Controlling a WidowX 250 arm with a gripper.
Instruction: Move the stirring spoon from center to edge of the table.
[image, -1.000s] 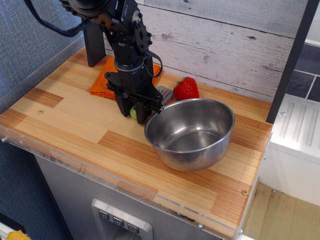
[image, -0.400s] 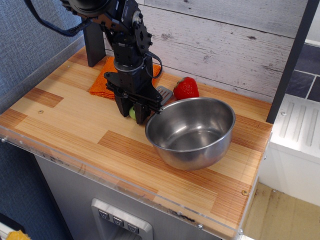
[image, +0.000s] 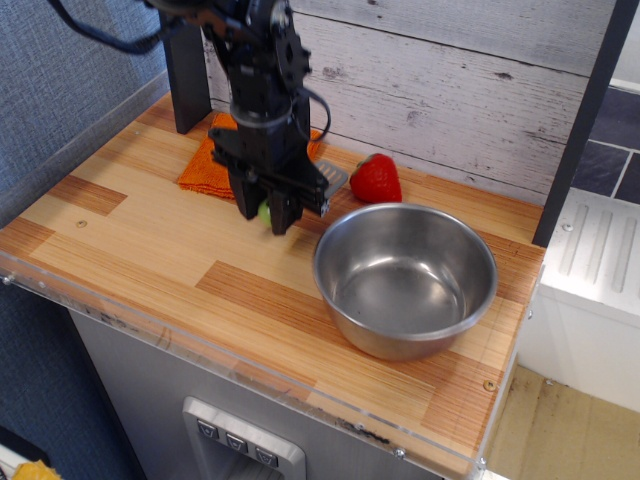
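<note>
Observation.image view, read left to right. Left portion of the desk (image: 130, 235) is bare wood, with the clear edge strip along the front. Orange cloth (image: 205, 168) lies at the back, partly behind the arm.

Gripper (image: 273, 212) points down over the middle of the desk, fingers drawn narrow onto the green handle of the stirring spoon (image: 330, 180). Grey slotted head sticks out to the right of the fingers, toward the strawberry (image: 377, 179). Steel bowl (image: 405, 277) sits right of centre, empty.

Changes against the two earlier frames:
- gripper and spoon sit higher; green handle now appears clear of the wood where it was down at the surface a second ago
- bowl has slid right and slightly toward the front edge; its rim was right by the gripper, now apart from it
- strawberry roughly unchanged

Reading: grasp looks complete and the lift has begun. Spoon remains over the centre, so the carry to an edge is outstanding. With the bowl out of the way, the path to the left or front edge looks unobstructed
</note>
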